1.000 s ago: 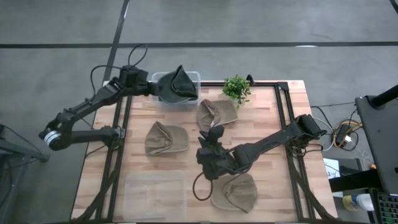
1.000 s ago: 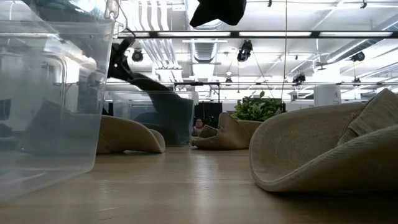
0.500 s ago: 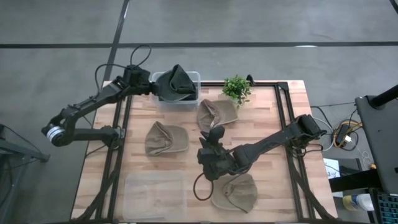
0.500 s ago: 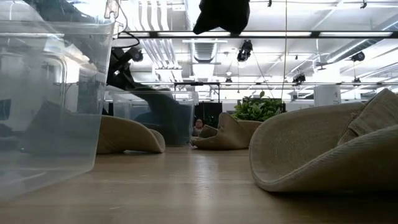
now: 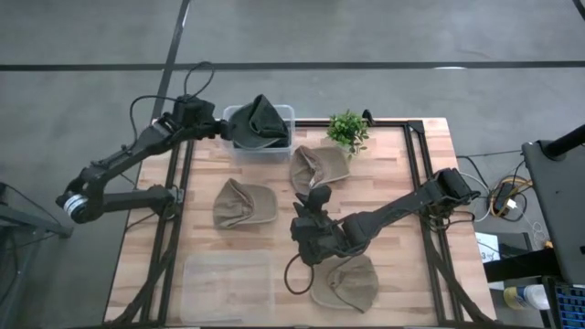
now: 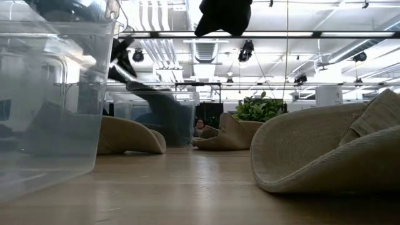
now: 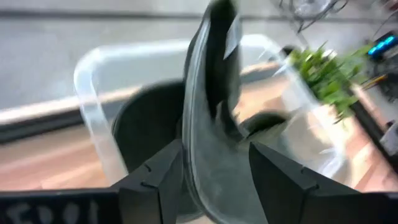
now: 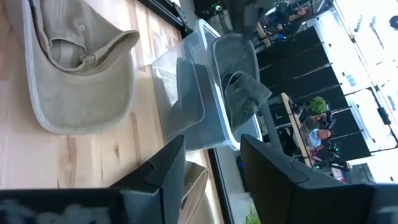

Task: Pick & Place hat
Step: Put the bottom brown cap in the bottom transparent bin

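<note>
A dark hat (image 5: 260,126) lies in the clear bin (image 5: 285,113) at the table's far edge, one flap standing up above the rim. My left gripper (image 5: 218,129) is at the bin's left rim, open, with the hat's raised edge (image 7: 214,74) between its fingers. My right gripper (image 5: 311,199) hangs above the table's middle, open and with nothing in it, pointing toward the bin. Three beige hats lie on the wood: one left of centre (image 5: 242,203), one far centre (image 5: 318,166), one near right (image 5: 347,281). My left gripper has its fingers (image 7: 158,177) on either side of the dark hat's upright edge (image 7: 217,143), coming slanted downward from the table's left. I cannot tell whether either finger touches it. The hat rests in the bin.
A small green plant (image 5: 347,130) stands right of the bin. A clear plastic container (image 5: 228,279) sits at the near left and fills the left of the low view (image 6: 50,94). Black rails run along the table's left and right sides.
The dark hat has sunk from above the bin's rim down into the bin. My left gripper went a little toward the bin, then drew back toward the table's left.
</note>
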